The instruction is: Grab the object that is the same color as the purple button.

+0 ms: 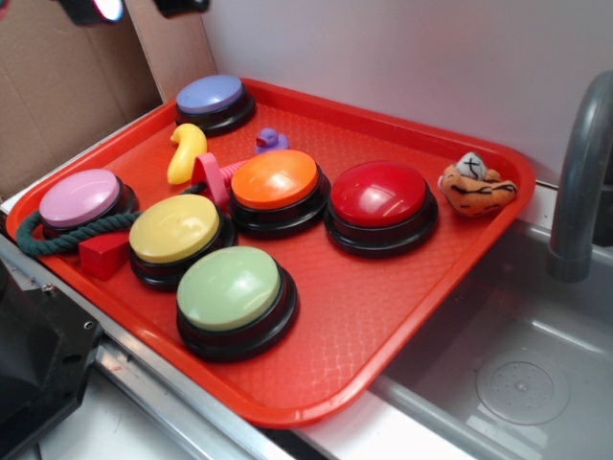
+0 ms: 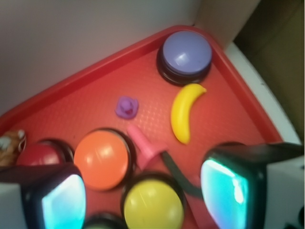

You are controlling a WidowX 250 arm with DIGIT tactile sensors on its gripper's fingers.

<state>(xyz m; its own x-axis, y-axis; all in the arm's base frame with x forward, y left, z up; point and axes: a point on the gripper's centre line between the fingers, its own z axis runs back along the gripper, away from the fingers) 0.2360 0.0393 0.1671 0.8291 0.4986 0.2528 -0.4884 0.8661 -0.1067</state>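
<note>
The tiny purple duck [image 1: 271, 141] stands on the red tray [image 1: 402, 364] between the periwinkle purple button [image 1: 211, 96] and the orange button [image 1: 275, 180]. In the wrist view the duck [image 2: 127, 107] lies near the middle, with the purple button [image 2: 185, 51] at the far corner. My gripper [image 2: 143, 198] is open and empty, high above the yellow button [image 2: 153, 202], well short of the duck. In the exterior view only its tips [image 1: 139, 8] show at the top left edge.
A yellow curved toy [image 1: 185, 151], a pink toy [image 1: 213, 177] on a green rope [image 1: 57, 244] and a red block [image 1: 103, 254] lie nearby. Pink-lilac [image 1: 79, 196], green [image 1: 230, 287] and red [image 1: 378, 194] buttons and a tiger plush [image 1: 474, 187] share the tray. A sink [image 1: 517, 364] and faucet [image 1: 579, 172] are right.
</note>
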